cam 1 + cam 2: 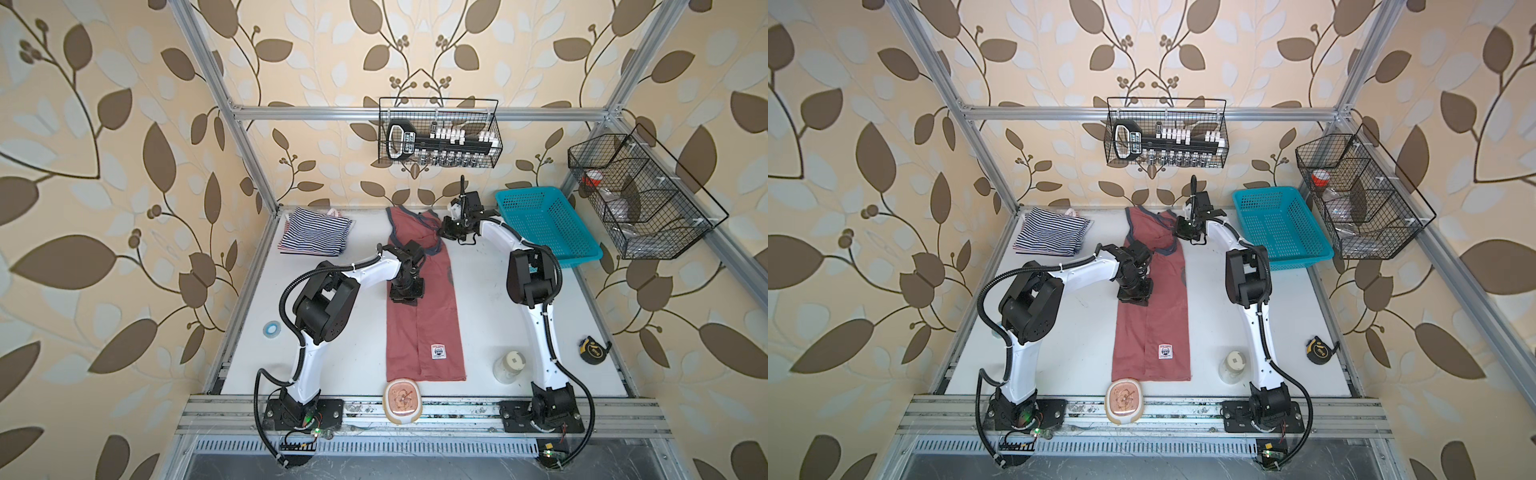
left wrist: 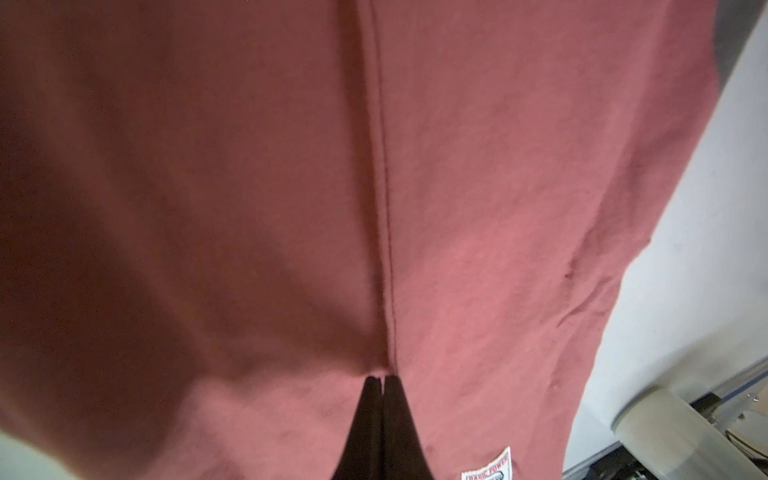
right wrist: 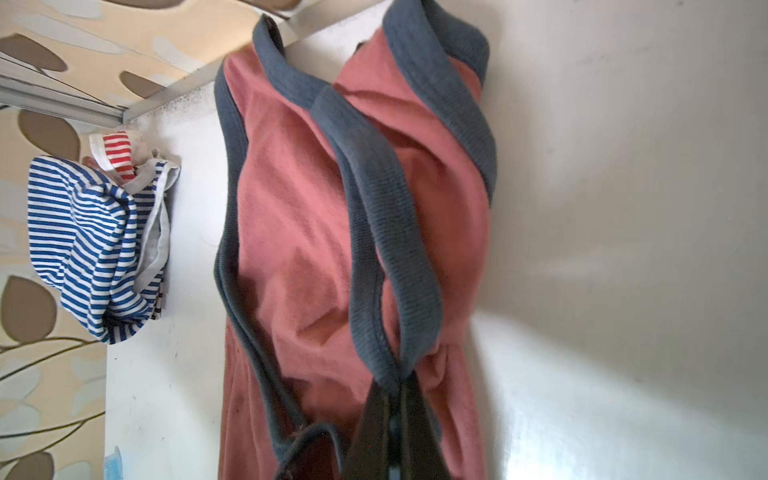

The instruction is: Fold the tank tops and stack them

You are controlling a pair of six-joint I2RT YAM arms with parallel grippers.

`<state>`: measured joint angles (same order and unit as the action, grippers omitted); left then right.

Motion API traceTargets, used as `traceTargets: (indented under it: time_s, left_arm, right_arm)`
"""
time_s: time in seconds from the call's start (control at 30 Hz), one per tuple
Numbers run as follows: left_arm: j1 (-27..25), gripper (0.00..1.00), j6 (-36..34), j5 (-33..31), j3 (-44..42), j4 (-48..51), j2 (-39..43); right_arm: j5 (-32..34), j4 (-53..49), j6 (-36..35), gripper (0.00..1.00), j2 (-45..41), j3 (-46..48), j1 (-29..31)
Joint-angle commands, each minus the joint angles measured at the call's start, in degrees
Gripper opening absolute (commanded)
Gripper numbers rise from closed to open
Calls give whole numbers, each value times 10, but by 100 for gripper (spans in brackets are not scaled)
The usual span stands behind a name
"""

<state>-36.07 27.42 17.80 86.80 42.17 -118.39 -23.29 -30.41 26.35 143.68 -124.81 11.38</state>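
Your left gripper has its fingers pressed together, with the tips touching the middle crease of the dusty red tank top, which lies lengthwise mid-table. Your right gripper pinches that top's dark trim near the straps. The navy-striped top sits at the far left corner.

The dusty red top lies flat, folded narrow lengthwise, left of the teal basket. Its grey-blue trimmed straps are bunched at the far end, with a white label near the hem. Farther left of the basket, the navy-striped top sits folded, seemingly atop the red-striped top.
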Motion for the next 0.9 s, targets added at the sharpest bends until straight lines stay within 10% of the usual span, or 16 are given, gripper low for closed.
traceTargets:
  time_s: [0.0,0.53,0.87]
  left_arm:
    - [-4,0,2,10,-7,8,0]
    - [-4,0,-3,7,-16,16,1]
    - [-2,0,-5,-32,53,44,51]
  right_arm:
    - [-20,28,34,0,21,-25,4]
    - [-43,62,116,32,79,-62,21]
    - [-13,108,73,40,-98,117,-8]
